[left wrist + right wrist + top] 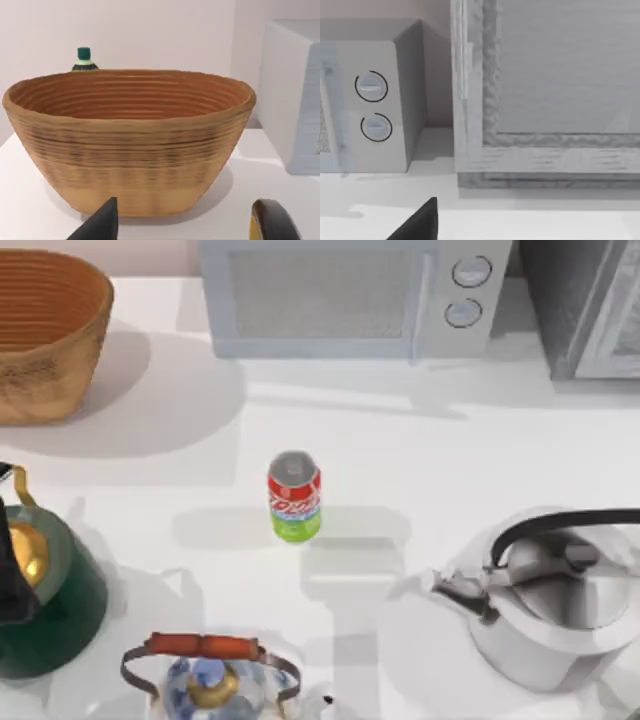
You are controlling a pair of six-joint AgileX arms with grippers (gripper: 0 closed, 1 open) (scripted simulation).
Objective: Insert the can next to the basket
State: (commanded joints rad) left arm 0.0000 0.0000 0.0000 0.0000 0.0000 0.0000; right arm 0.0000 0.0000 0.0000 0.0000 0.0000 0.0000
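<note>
The left tool (102,225) sits low over the worktop (420,440) on the left side, facing the basket (130,145). I cannot tell whether it is released or clenched. The same goes for the right tool (420,222), which is parked on the right side facing the grey cabinet.

Neither tool holds the can (294,496). It stands upright and alone in the middle of the worktop, with the basket well apart at its ten o'clock. The green kettle (45,600) is at eight o'clock, the steel kettle (560,610) at four and the teapot (212,680) at seven.

The can is probably light, thin-walled and smooth, so it may slip or dent under a hard squeeze. Being narrow, it may also tip if nudged near the top. The best hold looks like a moderate one across the mid-body. Bare worktop at the basket's four o'clock suits the set-down.
</note>
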